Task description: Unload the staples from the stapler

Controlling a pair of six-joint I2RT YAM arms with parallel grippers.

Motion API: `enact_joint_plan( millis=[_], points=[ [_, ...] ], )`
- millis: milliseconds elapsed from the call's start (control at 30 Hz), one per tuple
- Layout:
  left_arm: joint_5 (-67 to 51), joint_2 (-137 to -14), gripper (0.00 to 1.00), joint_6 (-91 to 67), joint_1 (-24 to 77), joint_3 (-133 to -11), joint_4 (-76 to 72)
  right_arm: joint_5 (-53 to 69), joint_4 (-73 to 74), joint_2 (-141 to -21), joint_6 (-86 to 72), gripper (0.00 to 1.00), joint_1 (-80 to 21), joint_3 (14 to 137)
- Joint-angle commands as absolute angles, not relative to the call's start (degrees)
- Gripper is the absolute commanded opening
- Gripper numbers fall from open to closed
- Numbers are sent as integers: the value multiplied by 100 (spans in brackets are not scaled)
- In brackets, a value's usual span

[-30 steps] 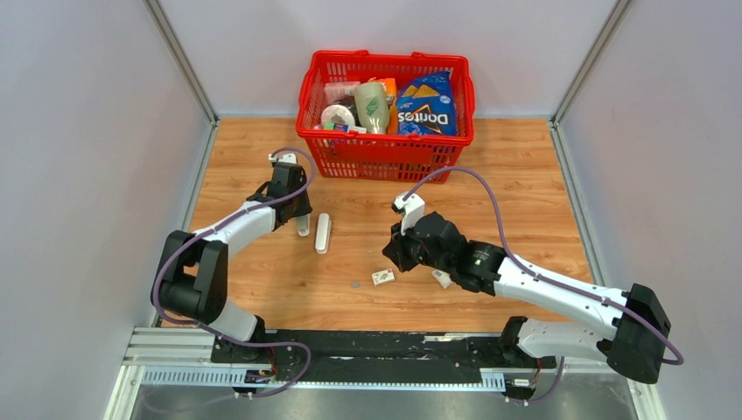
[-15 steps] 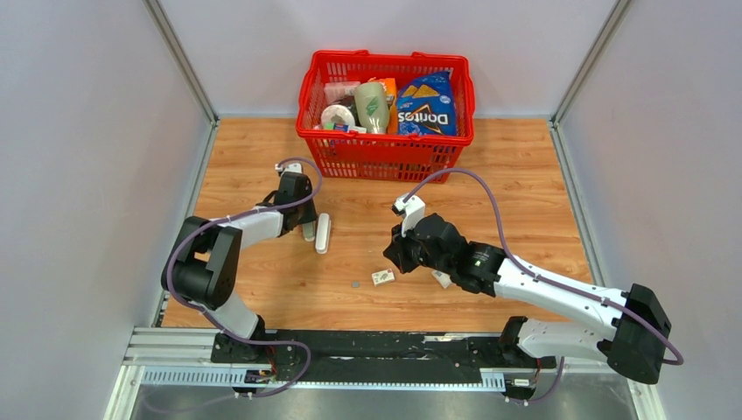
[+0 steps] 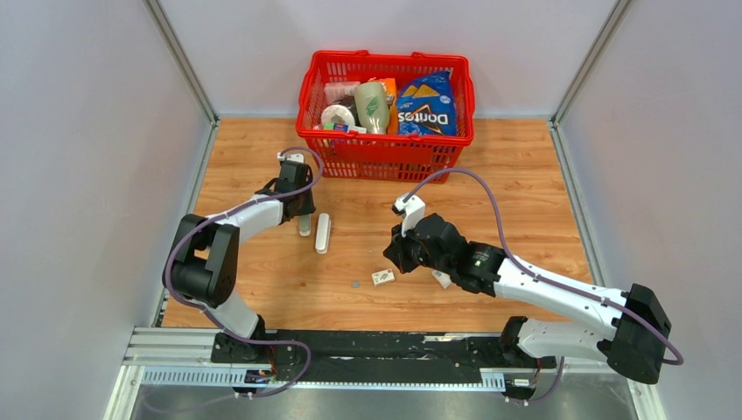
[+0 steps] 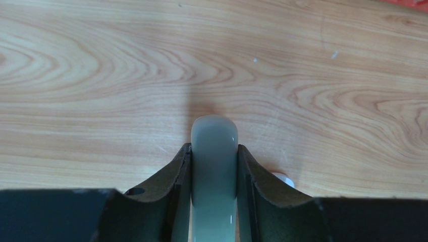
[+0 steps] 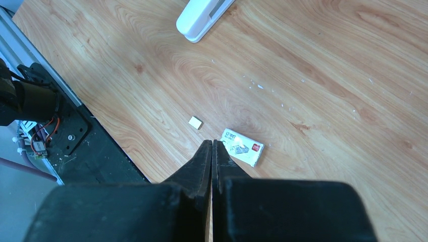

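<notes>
The white stapler (image 3: 323, 233) lies closed on the wooden table, its white body also at the top of the right wrist view (image 5: 204, 15). My left gripper (image 3: 303, 214) is shut on a separate pale grey stapler (image 3: 304, 227). The left wrist view shows that glossy stapler (image 4: 214, 131) held between both fingers of the left gripper (image 4: 213, 148), its rounded tip sticking out over the table. My right gripper (image 3: 392, 254) is shut and empty above the table, its tips (image 5: 212, 142) beside a small staple box (image 5: 242, 146) (image 3: 382, 277). I see no loose staples that I can name for certain.
A red basket (image 3: 386, 157) with groceries stands at the back. A tiny pale block (image 5: 195, 122) lies near the staple box, and a white item (image 3: 442, 279) under the right arm. The black base rail (image 5: 60, 136) borders the near edge.
The left arm's wrist and elbow shifted slightly while it kept hold of the separate grey stapler. The white stapler and the right arm have not moved.
</notes>
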State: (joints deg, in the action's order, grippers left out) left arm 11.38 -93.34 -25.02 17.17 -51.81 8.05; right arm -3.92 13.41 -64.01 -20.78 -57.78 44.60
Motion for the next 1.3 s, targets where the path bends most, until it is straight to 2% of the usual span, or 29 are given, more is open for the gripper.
enact_joint_plan(
  millis=[0, 133, 333, 467, 733, 967, 1267],
  points=[
    [1546, -9307, 0, -2101, 1608, -5475, 1195, -396, 1090, -6354, -2118, 1, -5766, 4483],
    [1652, -9404, 2, -2101, 1600, -5485, 1231, -404, 1063, -6337, -2144, 6, -5774, 4447],
    [1687, -9404, 28, -2162, 1600, -5326, 1151, -439, 1063, -6319, -2162, 20, -5774, 4421],
    [1679, -9334, 36, -2188, 1591, -5291, 1151, -431, 1063, -6319, -2162, 28, -5766, 4430],
    [1687, -9053, 56, -2188, 1600, -5353, 1362, -404, 1055, -6346, -2197, 33, -5766, 4439],
    [1469, -8386, 61, -2180, 1600, -5370, 1582, -387, 1072, -6337, -2206, 36, -5766, 4438],
    [229, -7744, 61, -2189, 1600, -5247, 1740, -413, 1204, -6320, -2171, 41, -5774, 4482]
  ],
)
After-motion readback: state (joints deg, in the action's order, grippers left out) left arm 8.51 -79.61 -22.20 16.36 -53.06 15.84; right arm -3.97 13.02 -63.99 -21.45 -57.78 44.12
